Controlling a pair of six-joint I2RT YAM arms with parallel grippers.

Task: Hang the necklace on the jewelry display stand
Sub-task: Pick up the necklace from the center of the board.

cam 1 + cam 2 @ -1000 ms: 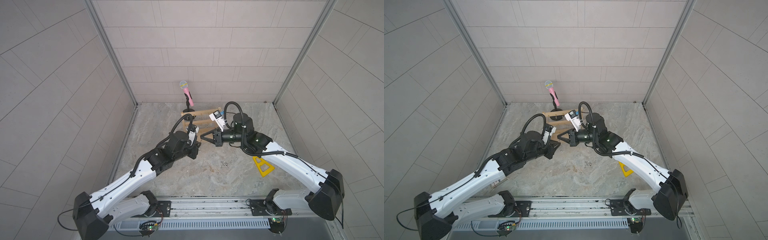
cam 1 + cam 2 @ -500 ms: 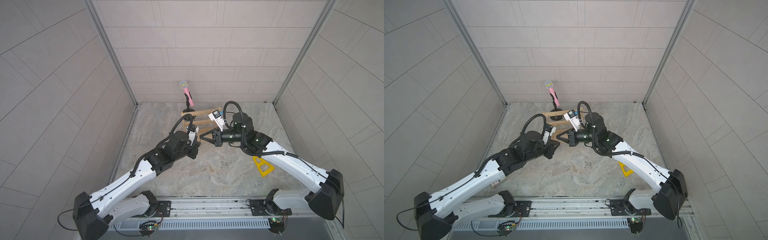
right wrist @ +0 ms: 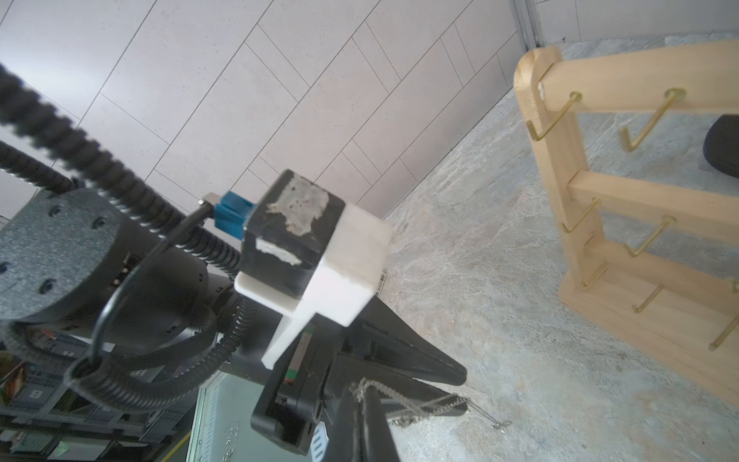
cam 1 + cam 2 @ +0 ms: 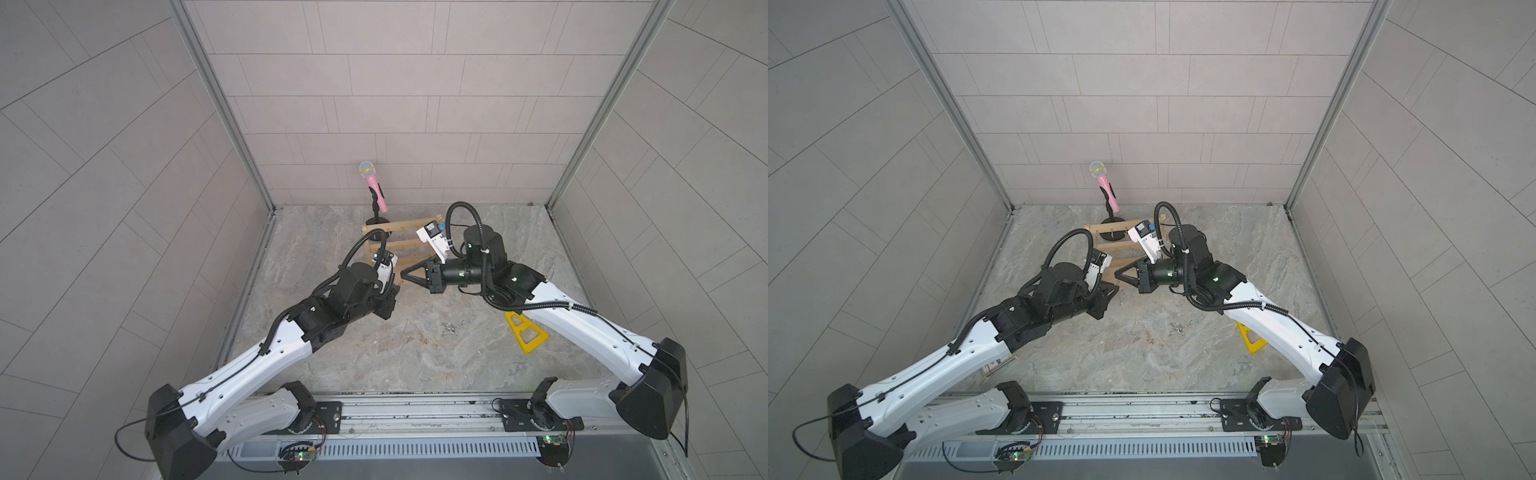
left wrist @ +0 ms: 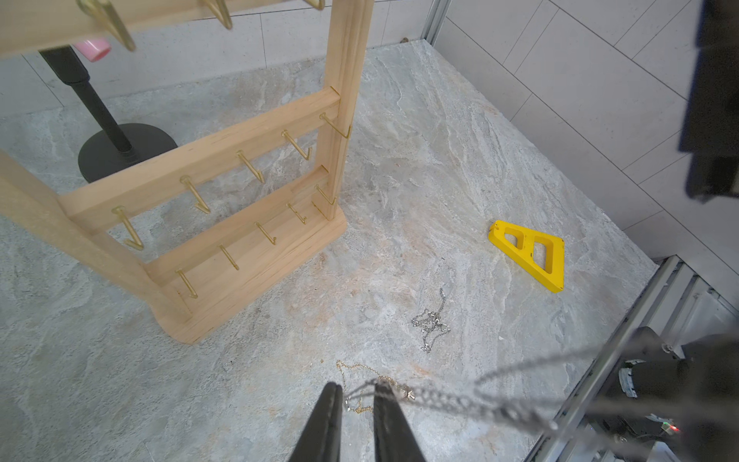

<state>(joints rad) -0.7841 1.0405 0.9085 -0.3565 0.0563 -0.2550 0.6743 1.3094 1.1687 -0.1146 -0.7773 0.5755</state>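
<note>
A silver necklace [image 3: 404, 400] is stretched in the air between my two grippers, a little in front of the jewelry display stand [image 4: 395, 243] [image 4: 1113, 247]. My right gripper [image 3: 362, 394] [image 4: 403, 276] is shut on one end of the chain. The chain's other part is looped over one fingertip of my left gripper [image 5: 356, 386] [image 3: 460, 387], whose jaws stand apart with a gap between them. In the left wrist view the necklace [image 5: 460, 402] runs off blurred toward the right arm. The stand [image 5: 256, 138] [image 3: 600, 192] is upright, and the brass hooks in view are bare.
A second silver chain [image 5: 432, 322] [image 4: 451, 328] and a thin gold chain [image 5: 356, 368] lie on the stone floor near the grippers. A yellow triangular piece [image 4: 528, 336] [image 5: 532, 256] lies by the right arm. A pink microphone [image 4: 374, 187] on a black stand [image 5: 124, 154] is behind the rack.
</note>
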